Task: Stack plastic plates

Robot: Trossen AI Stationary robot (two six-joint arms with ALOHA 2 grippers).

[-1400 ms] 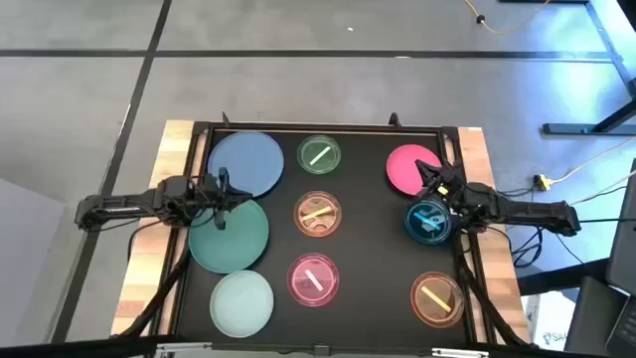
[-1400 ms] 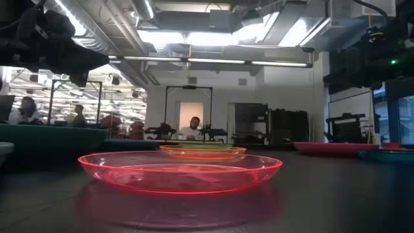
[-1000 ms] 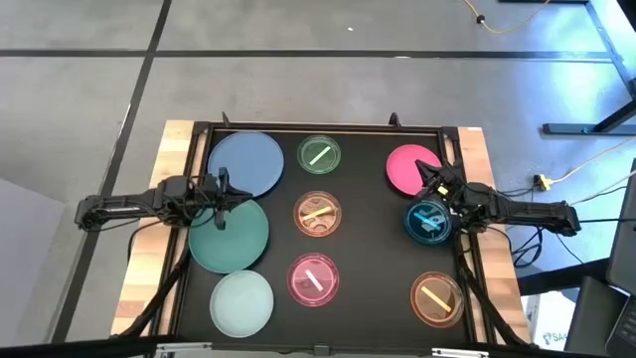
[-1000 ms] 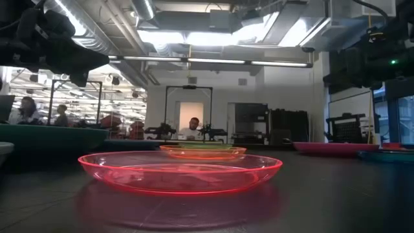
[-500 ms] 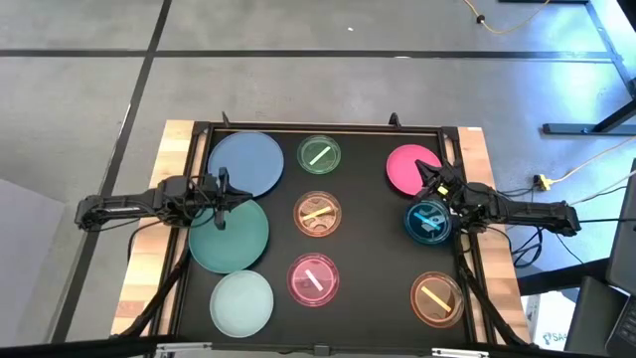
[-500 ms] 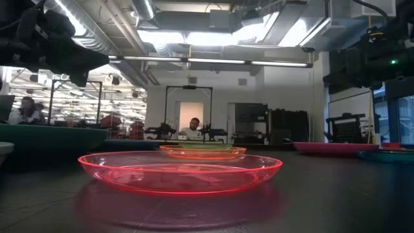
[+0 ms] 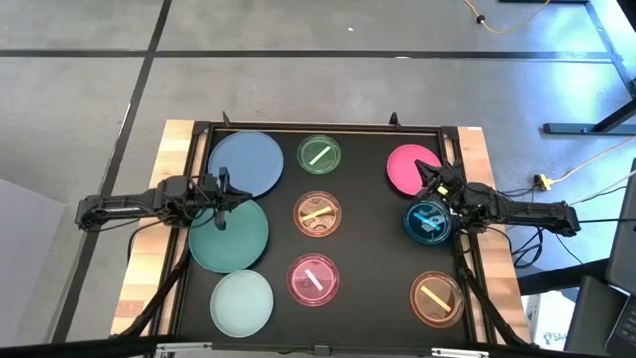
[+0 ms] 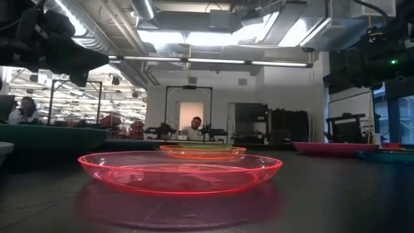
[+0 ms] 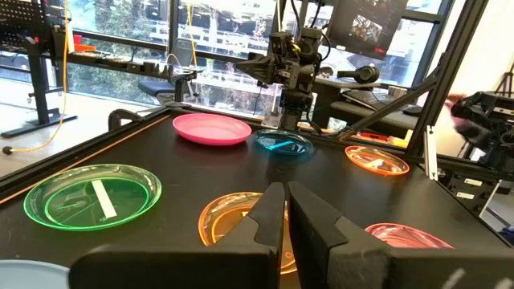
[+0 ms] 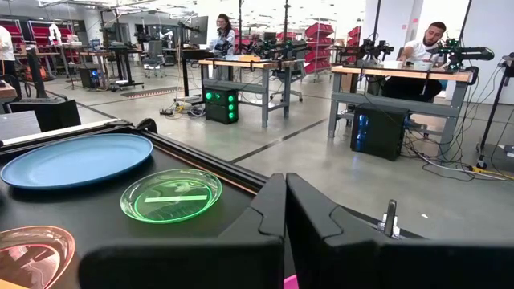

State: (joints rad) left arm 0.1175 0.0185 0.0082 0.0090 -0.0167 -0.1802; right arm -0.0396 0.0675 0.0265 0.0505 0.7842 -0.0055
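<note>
Nine plates lie apart on the black table top. The high view shows the large blue plate [image 7: 245, 164], the teal plate [image 7: 231, 236] and the pale mint plate [image 7: 242, 303] on the left. In the middle are the translucent green plate [image 7: 319, 156], an orange plate [image 7: 318, 216] and a pink plate [image 7: 313, 278]. On the right are an opaque pink plate [image 7: 412, 169], a small blue plate [image 7: 428, 222] and another orange plate [image 7: 437, 298]. My left gripper [image 7: 231, 199] hangs shut above where the blue and teal plates meet. My right gripper [image 7: 433, 185] hangs shut between the opaque pink and small blue plates.
A raised black frame [image 7: 318, 127] runs round the table top, with wooden strips [image 7: 149, 249] outside it. Bare black surface [image 7: 373, 249] lies between the middle and right plates. People work at benches [image 10: 401, 60] in the room beyond the table.
</note>
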